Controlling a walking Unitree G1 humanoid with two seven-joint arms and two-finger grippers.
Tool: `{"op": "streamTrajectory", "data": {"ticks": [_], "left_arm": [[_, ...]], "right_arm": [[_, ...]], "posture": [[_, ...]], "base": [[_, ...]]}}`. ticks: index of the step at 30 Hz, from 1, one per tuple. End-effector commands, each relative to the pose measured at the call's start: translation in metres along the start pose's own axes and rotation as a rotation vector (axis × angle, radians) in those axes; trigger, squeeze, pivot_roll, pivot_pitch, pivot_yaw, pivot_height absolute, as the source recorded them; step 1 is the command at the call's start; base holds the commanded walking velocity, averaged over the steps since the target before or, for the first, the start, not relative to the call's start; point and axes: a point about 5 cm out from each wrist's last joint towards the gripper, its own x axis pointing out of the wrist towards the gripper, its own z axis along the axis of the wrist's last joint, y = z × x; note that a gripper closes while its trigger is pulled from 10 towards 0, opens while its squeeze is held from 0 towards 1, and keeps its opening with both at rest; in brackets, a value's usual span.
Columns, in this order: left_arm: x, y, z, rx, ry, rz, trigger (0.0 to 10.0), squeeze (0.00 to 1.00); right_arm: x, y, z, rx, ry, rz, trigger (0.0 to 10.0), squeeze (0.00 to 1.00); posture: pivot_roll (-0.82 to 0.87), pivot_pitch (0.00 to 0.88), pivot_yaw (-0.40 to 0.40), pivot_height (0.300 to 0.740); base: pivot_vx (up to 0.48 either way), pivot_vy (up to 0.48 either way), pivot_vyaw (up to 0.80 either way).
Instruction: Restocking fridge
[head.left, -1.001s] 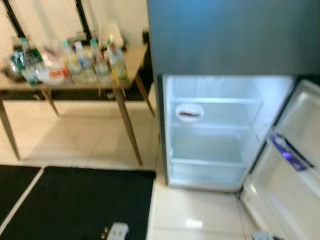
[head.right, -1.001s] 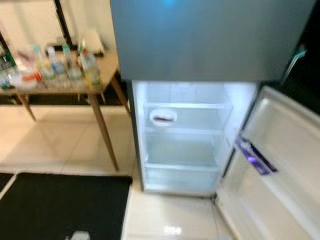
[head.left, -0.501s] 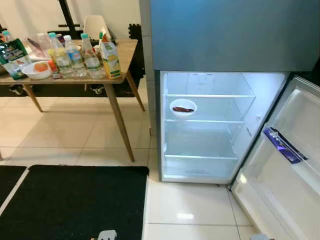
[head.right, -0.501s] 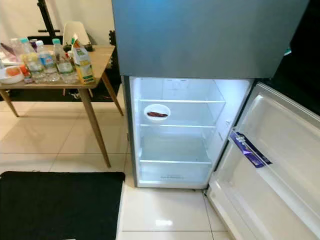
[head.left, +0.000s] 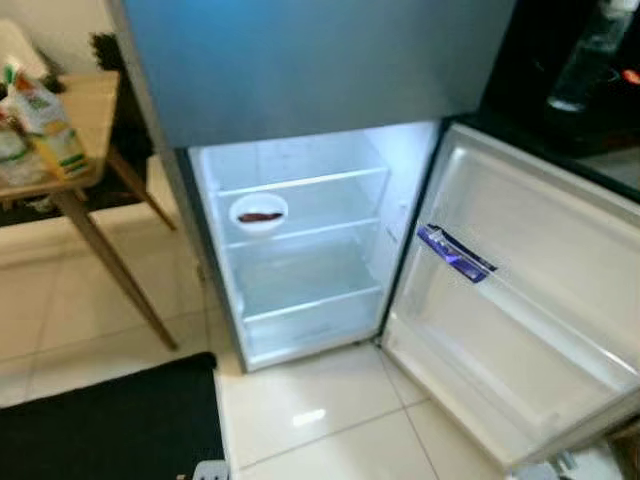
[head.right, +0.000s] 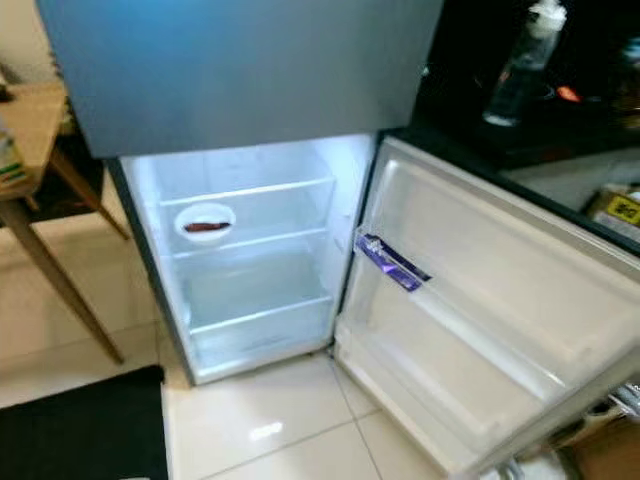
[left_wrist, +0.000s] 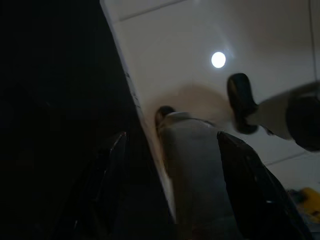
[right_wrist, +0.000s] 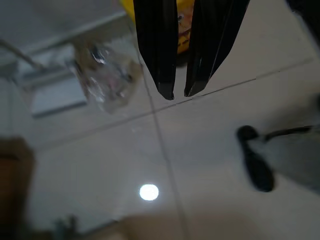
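The fridge (head.left: 330, 70) stands ahead with its lower door (head.left: 520, 300) swung wide open to the right, the lit compartment showing glass shelves (head.left: 300, 185). On the middle shelf, toward the left, sits a small white bowl (head.left: 258, 212) holding something dark red. A purple packet (head.left: 455, 254) lies in the upper rack of the open door. To the far left a wooden table (head.left: 85, 130) carries a juice carton (head.left: 45, 118) and, beside it, what looks like a bottle, too blurred to be sure. A black mat (head.left: 110, 430) covers the near-left floor, beside pale glossy tiles (head.left: 310, 410). On the dark counter at far right stands a clear bottle (head.right: 520, 70). The right gripper (right_wrist: 179, 94) hangs over the tiled floor, its two black fingers (right_wrist: 157, 45) almost together with only a thin gap and nothing between them. The left gripper (left_wrist: 172, 190) hangs in deep shade by the mat's edge, fingers spread wide apart and empty
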Motion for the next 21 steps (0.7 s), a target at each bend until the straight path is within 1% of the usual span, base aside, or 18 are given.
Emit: {"op": "streamTrajectory", "data": {"ticks": [1,4,5,6,7,8,9,10,11,12,13,14,15,16,17,18,20,21], "left_arm": [[-0.001,0.003,-0.003,0.009,0.006,0.016,10.0,0.0],[-0.002,0.009,-0.003,0.007,0.019,0.035,10.0,0.0],[-0.002,0.017,-0.001,0.012,0.021,0.052,10.0,0.0],[-0.002,0.017,-0.001,0.012,0.021,0.052,10.0,0.0],[-0.003,0.028,0.005,0.017,0.012,0.076,10.0,0.0],[-0.003,0.035,0.011,0.022,-0.003,0.091,10.0,0.0],[-0.003,0.037,0.017,0.024,-0.016,0.103,10.0,0.0],[-0.003,0.037,0.017,0.024,-0.016,0.103,10.0,0.0],[-0.002,0.039,0.021,-0.002,-0.041,0.125,10.0,0.0],[-0.002,0.039,0.021,-0.002,-0.041,0.125,10.0,0.0],[-0.002,0.039,0.023,-0.041,-0.055,0.136,10.0,0.0],[-0.002,0.038,0.024,-0.076,-0.06,0.121,10.0,0.0],[-0.002,0.036,0.024,-0.071,-0.06,0.094,10.0,0.0],[-0.002,0.036,0.024,-0.071,-0.06,0.094,10.0,0.0],[-0.002,0.035,0.023,-0.059,-0.055,0.068,10.0,0.0],[-0.002,0.035,0.023,-0.048,-0.053,0.066,10.0,0.0],[-0.002,0.034,0.023,-0.057,-0.062,0.065,10.0,0.0],[-0.002,0.034,0.023,-0.057,-0.062,0.065,10.0,0.0]], "right_arm": [[0.0,-0.003,0.002,0.035,0.001,-0.02,10.0,0.0],[0.002,-0.002,0.011,0.06,-0.018,-0.031,10.0,0.0],[0.004,0.004,0.019,0.067,-0.037,-0.024,10.0,0.0],[0.004,0.004,0.019,0.067,-0.037,-0.024,10.0,0.0],[0.006,0.014,0.029,0.059,-0.062,-0.01,10.0,0.0],[0.007,0.019,0.034,0.046,-0.074,-0.001,10.0,0.0],[0.007,0.022,0.036,0.022,-0.081,0.015,10.0,0.0],[0.007,0.022,0.036,0.022,-0.081,0.015,10.0,0.0],[0.008,0.024,0.035,-0.031,-0.08,0.021,10.0,0.0],[0.008,0.024,0.035,-0.031,-0.08,0.021,10.0,0.0],[0.007,0.024,0.03,-0.046,-0.07,0.022,10.0,0.0],[0.007,0.024,0.026,-0.054,-0.063,0.023,10.0,0.0],[0.007,0.023,0.023,0.005,-0.055,0.01,10.0,0.0],[0.007,0.023,0.023,0.005,-0.055,0.01,10.0,0.0],[0.007,0.023,0.021,0.05,-0.047,0.004,10.0,0.0],[0.007,0.026,0.018,0.037,-0.036,0.01,10.0,0.0],[0.007,0.032,0.016,-0.009,-0.03,0.032,10.0,0.0],[0.007,0.032,0.016,-0.009,-0.03,0.032,10.0,0.0]], "posture": [[-0.06,0.029,-0.015,0.74],[-0.06,0.018,-0.009,0.74],[-0.07,0.0,0.001,0.74],[-0.07,0.0,0.001,0.74],[-0.08,0.0,-0.001,0.74],[-0.09,0.0,0.006,0.74],[-0.09,0.0,0.006,0.74],[-0.09,0.0,0.006,0.74],[-0.09,0.059,0.01,0.74],[-0.09,0.059,0.01,0.74],[-0.09,0.044,0.016,0.74],[-0.09,0.0,0.034,0.74],[-0.08,0.024,0.026,0.74],[-0.08,0.024,0.026,0.74],[-0.08,0.029,0.024,0.74],[-0.08,0.015,0.032,0.74],[-0.07,0.022,0.036,0.74],[-0.07,0.022,0.036,0.74]], "base": [[0.0,0.0,-0.79],[0.0,0.0,-0.79],[0.0,0.0,-0.79],[0.0,0.0,-0.79],[0.0,0.0,-0.79],[0.0,0.0,-0.79],[0.0,0.0,-0.79],[0.0,0.0,-0.79],[0.0,0.0,-0.75],[0.0,0.0,-0.75],[0.0,0.0,-0.71],[0.0,0.0,-0.71],[0.0,0.0,-0.44],[0.0,0.0,-0.44],[0.0,0.0,0.0],[0.0,0.0,0.0],[0.0,0.0,0.0],[0.0,0.0,0.0]]}}
